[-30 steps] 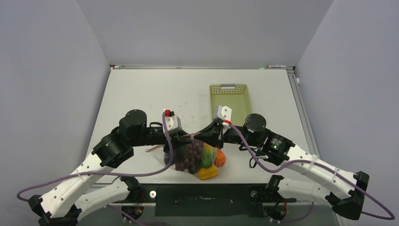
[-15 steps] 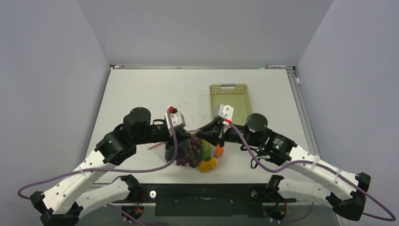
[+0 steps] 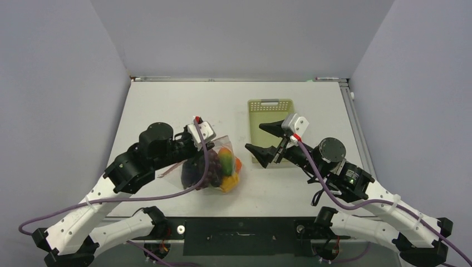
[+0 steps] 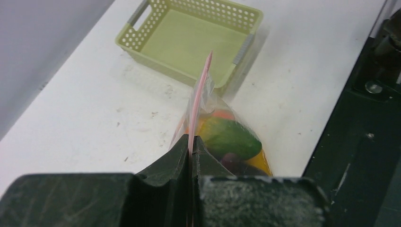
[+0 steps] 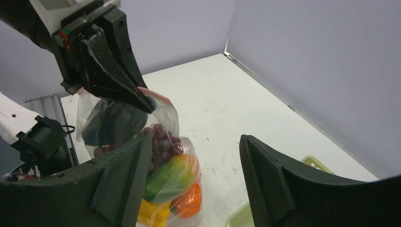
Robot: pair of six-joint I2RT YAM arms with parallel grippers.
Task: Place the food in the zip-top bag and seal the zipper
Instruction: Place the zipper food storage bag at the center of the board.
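Left gripper (image 4: 190, 144): fingers pressed together on the zipper (image 4: 199, 90), which runs straight out from the fingertips toward the pale green basket (image 4: 189, 40). Zip-top bag (image 3: 210, 167): hangs below this gripper, centre-left on the white table (image 3: 161, 105), left of the basket and apart from it. Contents: dark purple grapes (image 5: 161, 137), green piece (image 5: 166, 178), orange piece (image 5: 190, 201), yellow piece (image 5: 152, 213). Right gripper (image 3: 261, 139): fingers spread wide, holding nothing, just right of the bag, over the basket's near-left edge.
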